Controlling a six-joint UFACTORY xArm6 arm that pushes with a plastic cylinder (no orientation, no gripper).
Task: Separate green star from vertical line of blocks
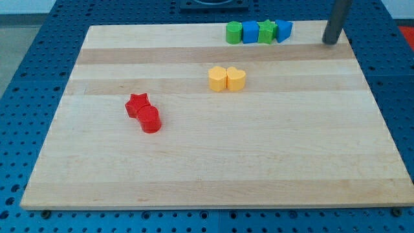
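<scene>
The green star (266,31) sits in a row of blocks at the view's top: a green round block (233,32) at the left, a blue cube (250,32), the star, then a blue block (283,30) at the right. All touch their neighbours. My tip (331,41) is at the top right of the board, well to the right of the row and apart from it.
Two yellow blocks (218,78) (236,78) sit side by side near the board's middle. A red star (137,104) and a red round block (150,120) touch at the left. The wooden board (213,162) lies on a blue perforated table.
</scene>
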